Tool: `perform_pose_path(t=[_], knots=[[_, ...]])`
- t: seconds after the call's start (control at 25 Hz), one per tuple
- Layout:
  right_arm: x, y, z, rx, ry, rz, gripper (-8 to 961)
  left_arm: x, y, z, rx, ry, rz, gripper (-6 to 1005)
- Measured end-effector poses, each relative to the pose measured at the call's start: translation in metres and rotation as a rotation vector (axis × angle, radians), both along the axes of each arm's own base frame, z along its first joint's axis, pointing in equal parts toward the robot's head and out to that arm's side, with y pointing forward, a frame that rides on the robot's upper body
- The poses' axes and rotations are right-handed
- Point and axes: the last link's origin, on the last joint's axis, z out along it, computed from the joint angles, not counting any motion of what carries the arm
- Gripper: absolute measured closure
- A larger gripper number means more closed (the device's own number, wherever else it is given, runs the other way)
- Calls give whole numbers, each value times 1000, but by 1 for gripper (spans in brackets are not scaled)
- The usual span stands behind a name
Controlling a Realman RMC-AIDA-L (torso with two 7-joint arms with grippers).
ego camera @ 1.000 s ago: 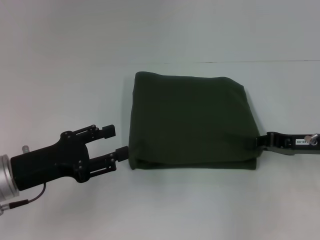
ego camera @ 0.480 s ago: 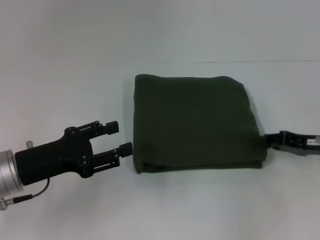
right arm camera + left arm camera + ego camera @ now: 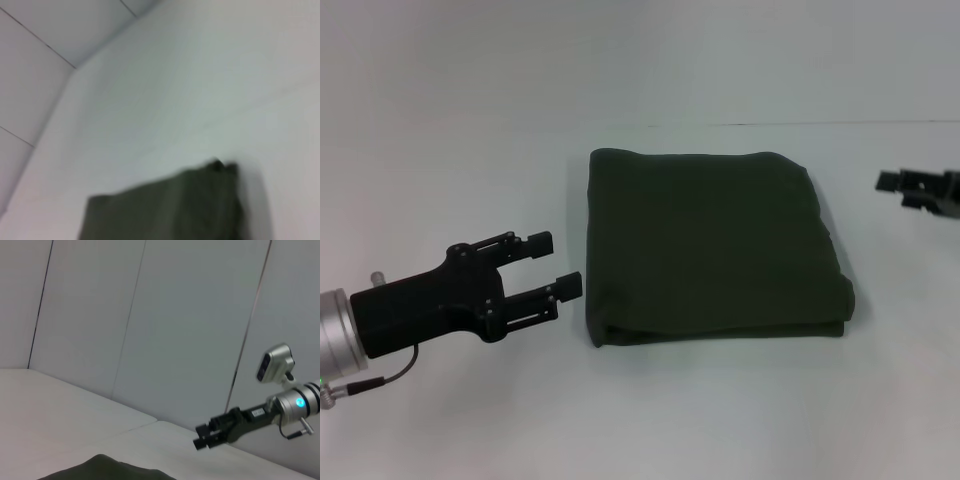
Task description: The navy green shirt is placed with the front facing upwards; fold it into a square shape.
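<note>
1 navy green shirt (image 3: 715,245) lies folded into a near-square block at the middle of the white counter (image 3: 470,120), its layered open edges along the near side and its far and left edges rounded. Bare counter surrounds it on all 4 sides. There are 2 pincers: the left pincer (image 3: 553,265), at 9 o'clock from the shirt, is released with its fingers spread, just beside the cloth without touching. The right pincer (image 3: 886,181), at 3 o'clock, hangs apart; it is partly open.
</note>
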Motion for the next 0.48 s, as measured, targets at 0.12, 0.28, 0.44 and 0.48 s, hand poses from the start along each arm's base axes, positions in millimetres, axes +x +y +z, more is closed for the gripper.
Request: perform_pose_path(t=[0.12,0.28,0.44,0.48], knots=[[-18,11,-5,-17,5,47,411,0,1,0,2,2,2,272],[-36,21,-25,-74,-20,91,362,-1,3,0,13,8,14,272],[-49,26,-50,-139,-56,117,513,-1,5,0,20,9,19,272],[-51,26,-56,-153,-65,121,601,-1,5,0,22,8,20,272]])
